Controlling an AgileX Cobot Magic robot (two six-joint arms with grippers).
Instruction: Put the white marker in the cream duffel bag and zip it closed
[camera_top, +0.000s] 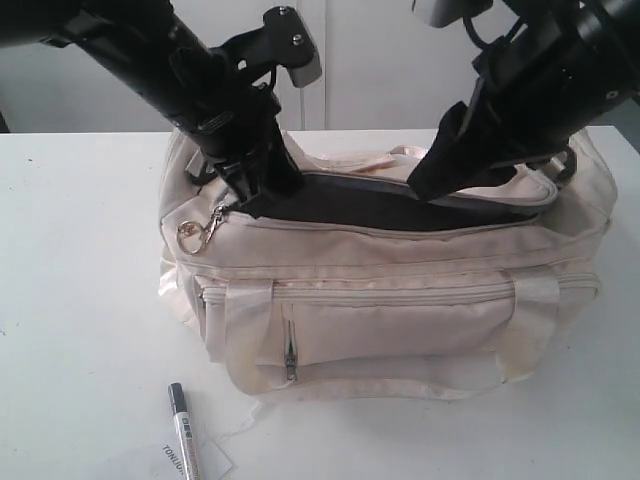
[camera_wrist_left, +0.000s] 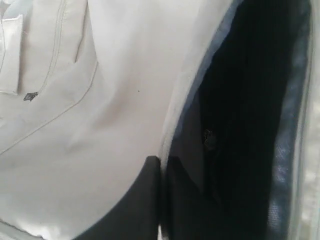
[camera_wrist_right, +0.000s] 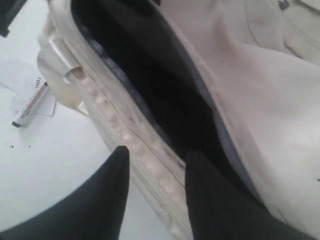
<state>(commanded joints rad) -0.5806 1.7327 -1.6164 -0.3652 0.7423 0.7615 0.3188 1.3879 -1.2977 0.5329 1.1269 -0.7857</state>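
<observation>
The cream duffel bag (camera_top: 400, 300) stands in the middle of the table with its top zip open on dark lining (camera_top: 370, 205). At the opening's left end, my left gripper (camera_top: 255, 190) (camera_wrist_left: 162, 160) is shut on the bag's front rim, one finger inside and one outside. My right gripper (camera_top: 425, 190) (camera_wrist_right: 156, 152) stands open at the right part of the opening, astride the zip edge (camera_wrist_right: 150, 165), with table showing beside the outer finger. The white marker (camera_top: 183, 430) (camera_wrist_right: 31, 104) lies on the table in front of the bag, black cap toward it.
A flat white paper tag (camera_top: 170, 462) lies under the marker near the table's front edge. A gold ring (camera_top: 190, 236) hangs at the bag's left end. The front zip pocket (camera_top: 290, 350) faces the marker. White table (camera_top: 70, 300) spreads left of the bag.
</observation>
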